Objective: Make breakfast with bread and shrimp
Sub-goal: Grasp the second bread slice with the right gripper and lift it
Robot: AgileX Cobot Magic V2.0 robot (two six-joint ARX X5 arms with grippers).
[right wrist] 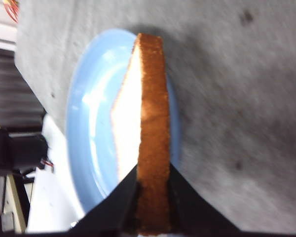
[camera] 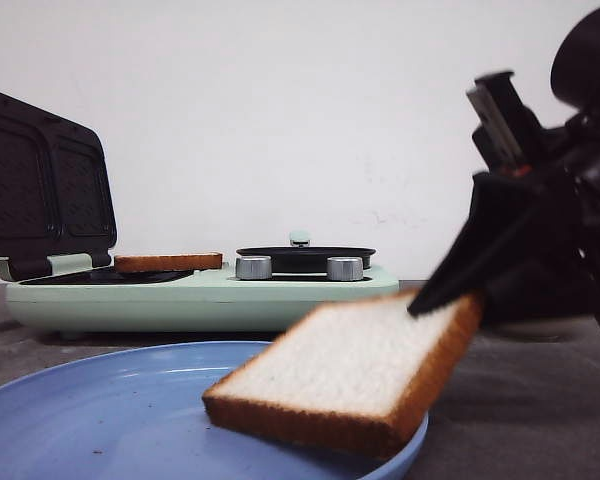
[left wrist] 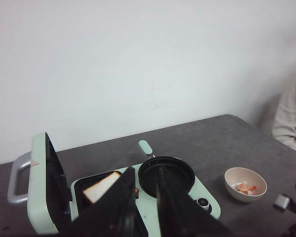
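Note:
My right gripper (camera: 450,300) is shut on one bread slice (camera: 350,375) by its crust edge, holding it tilted over the right rim of the blue plate (camera: 100,420). In the right wrist view the slice (right wrist: 150,118) stands edge-on between my fingers (right wrist: 118,205) above the plate (right wrist: 86,143). The second bread slice (camera: 168,262) lies in the open sandwich maker; it also shows in the left wrist view (left wrist: 102,186). Shrimp pieces (left wrist: 245,187) lie in a small beige bowl (left wrist: 245,183). My left gripper (left wrist: 144,207) is open and empty, held above the sandwich maker.
The mint-green breakfast maker (camera: 200,295) stands at the back left with its lid (camera: 42,185) raised, a black round pan (camera: 305,257) on its right half and two silver knobs (camera: 253,267). A person's sleeve (left wrist: 291,118) is at the table's edge.

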